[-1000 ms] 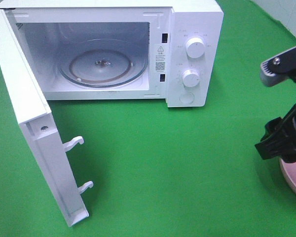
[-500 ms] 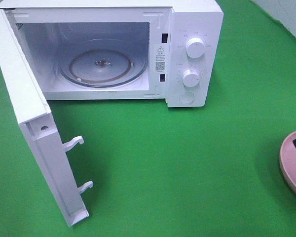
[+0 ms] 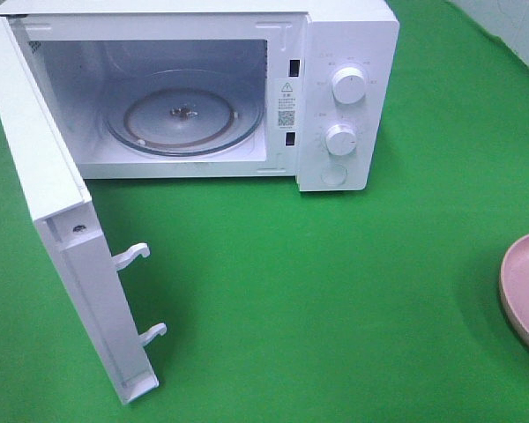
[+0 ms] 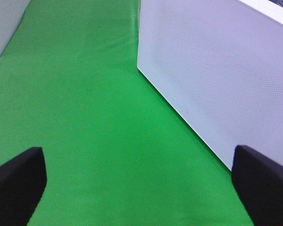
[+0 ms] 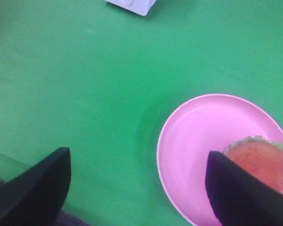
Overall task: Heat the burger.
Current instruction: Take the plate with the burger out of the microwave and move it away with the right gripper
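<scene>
At nine o'clock in the high view you have the microwave door (image 3: 70, 256) swung fully out, as it was a second ago, and behind it the microwave (image 3: 194, 88) with its cavity bare and the glass turntable (image 3: 183, 119) waiting. Nothing there has shifted over the last second. Your left gripper (image 4: 139, 188) shows only in its own wrist view: its jaws stand wide with nothing between them, hanging over the green desk (image 3: 335, 291) just beside the door's white perforated panel.

The change is at three o'clock. A second ago your right arm filled that edge of the high view, standing over the pink plate (image 3: 527, 291); now it has pulled out of that view altogether and only the plate's rim shows there. The right gripper (image 5: 141, 188) appears in its wrist view alone, jaws spread wide and empty, well above the desk. Between their tips you see the plate and, at its far side, the burger (image 5: 262, 162), partly hidden behind one finger (image 5: 236, 193), so its exact seat on the plate is probably off-centre, though you cannot be sure from this angle.

For the task, this means the burger is not yet picked up: it sits on its plate at the right of the desk, well apart from the oven. The oven is ready; the next move looks like a descent of the right jaws onto the plate's rim or the bun.
</scene>
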Robot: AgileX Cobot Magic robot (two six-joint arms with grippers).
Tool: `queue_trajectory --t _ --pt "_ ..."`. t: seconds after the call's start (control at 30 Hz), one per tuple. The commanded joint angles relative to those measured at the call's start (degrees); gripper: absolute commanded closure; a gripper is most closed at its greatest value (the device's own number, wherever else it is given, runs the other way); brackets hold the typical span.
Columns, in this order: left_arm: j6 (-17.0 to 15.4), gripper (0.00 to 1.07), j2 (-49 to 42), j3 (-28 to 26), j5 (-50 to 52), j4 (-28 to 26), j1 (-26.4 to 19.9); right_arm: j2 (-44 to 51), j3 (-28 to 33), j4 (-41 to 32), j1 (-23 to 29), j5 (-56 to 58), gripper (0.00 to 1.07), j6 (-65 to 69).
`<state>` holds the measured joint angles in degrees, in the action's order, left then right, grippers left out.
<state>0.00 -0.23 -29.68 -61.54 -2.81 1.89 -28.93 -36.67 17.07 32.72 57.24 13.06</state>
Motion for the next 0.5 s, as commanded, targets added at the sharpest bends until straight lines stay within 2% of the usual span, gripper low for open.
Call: queue_trajectory --t 0.03,0.27,0.4,0.5 --pt "0.0 0.07 -0.34 0.17 0.34 -0.11 -0.17 4.07 3.15 -1.43 -4.81 0.17 0.31 -1.2" --pt "0.0 0.07 -0.34 0.17 0.34 -0.11 -0.17 9.63 7.96 -4.24 -11.69 -1.2 0.31 -2.75" --pt "0.0 0.07 -0.34 0.17 0.34 -0.11 -0.17 11.86 8.31 -7.1 -14.21 -2.06 0.31 -5.1" --pt "0.0 0.07 -0.34 0.17 0.34 -0.11 -0.17 15.81 8.31 -9.22 -18.62 -2.23 0.31 -7.96"
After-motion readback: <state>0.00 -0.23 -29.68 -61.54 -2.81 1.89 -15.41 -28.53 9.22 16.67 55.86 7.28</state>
